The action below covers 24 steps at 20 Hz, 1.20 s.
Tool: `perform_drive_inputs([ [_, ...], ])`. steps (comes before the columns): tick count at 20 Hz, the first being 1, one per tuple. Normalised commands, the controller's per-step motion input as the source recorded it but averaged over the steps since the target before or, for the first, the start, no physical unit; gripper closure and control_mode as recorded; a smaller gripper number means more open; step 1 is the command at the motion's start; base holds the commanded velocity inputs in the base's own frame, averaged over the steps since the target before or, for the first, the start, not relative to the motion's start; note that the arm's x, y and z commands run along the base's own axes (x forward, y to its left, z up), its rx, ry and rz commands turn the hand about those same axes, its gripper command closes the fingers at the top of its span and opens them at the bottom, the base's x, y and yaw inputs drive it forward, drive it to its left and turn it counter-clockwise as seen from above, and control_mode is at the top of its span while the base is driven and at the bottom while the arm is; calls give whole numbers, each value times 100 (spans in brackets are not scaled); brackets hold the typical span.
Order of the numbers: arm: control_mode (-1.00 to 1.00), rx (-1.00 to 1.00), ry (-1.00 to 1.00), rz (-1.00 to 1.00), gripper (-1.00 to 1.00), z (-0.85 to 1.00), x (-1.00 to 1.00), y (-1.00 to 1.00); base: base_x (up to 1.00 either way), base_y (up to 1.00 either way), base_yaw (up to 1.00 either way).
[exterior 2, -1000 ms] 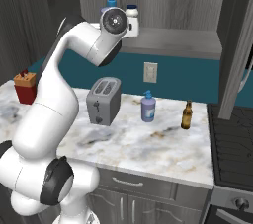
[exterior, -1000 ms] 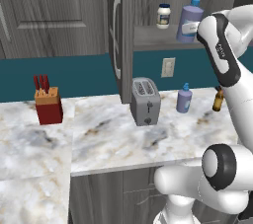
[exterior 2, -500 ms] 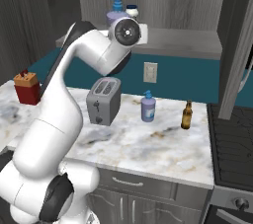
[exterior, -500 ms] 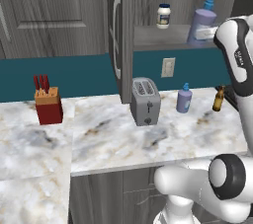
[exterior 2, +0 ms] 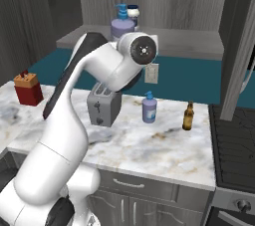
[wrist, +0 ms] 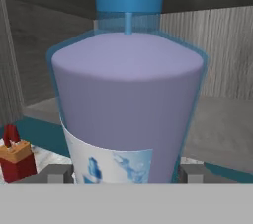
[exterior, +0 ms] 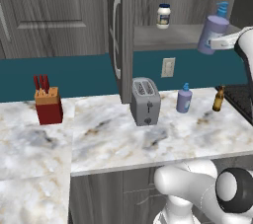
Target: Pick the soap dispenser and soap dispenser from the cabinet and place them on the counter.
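Observation:
A lavender soap dispenser [wrist: 128, 99] with a blue pump top sits between my two fingertips [wrist: 60, 173], and my gripper [wrist: 127, 174] is shut on its lower body. This soap dispenser [exterior: 213, 31] hangs tilted in the air just in front of the cabinet's grey shelf [exterior: 168, 36], by the open cabinet door [exterior: 120, 35]; from the right it is partly behind my wrist [exterior 2: 121, 25]. A second, alike soap dispenser [exterior: 184, 98] [exterior 2: 149, 109] stands upright on the marbled counter [exterior: 108, 136], right of the toaster.
A small white jar [exterior: 163, 16] stands on the shelf. On the counter are a silver toaster [exterior: 145, 100], a red knife block [exterior: 48, 104] at the left and a brown bottle [exterior: 218, 99] by the stove [exterior 2: 234, 140]. A wall outlet [exterior: 168, 67] sits below the shelf.
The hand has moved right and a little down, away from the shelf, carrying the held soap dispenser out of the cabinet. Nothing on the counter has moved.

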Motion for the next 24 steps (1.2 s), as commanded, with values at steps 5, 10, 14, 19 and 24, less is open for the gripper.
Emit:
perform_drive_inputs([
  [5, -100, 0, -1, 7, 100, -19, -38, -16, 0, 0, 0],
  [10, -100, -1, -1, 7, 100, -22, -46, -10, 0, 0, 0],
  [14, -100, -1, 0, 7, 100, -25, -49, -3, 0, 0, 0],
  [19, -100, 0, 0, 4, 100, -27, -42, 6, 0, 0, 0],
  [24, -100, 0, 0, 2, 100, -29, -25, 13, 0, 0, 0],
])
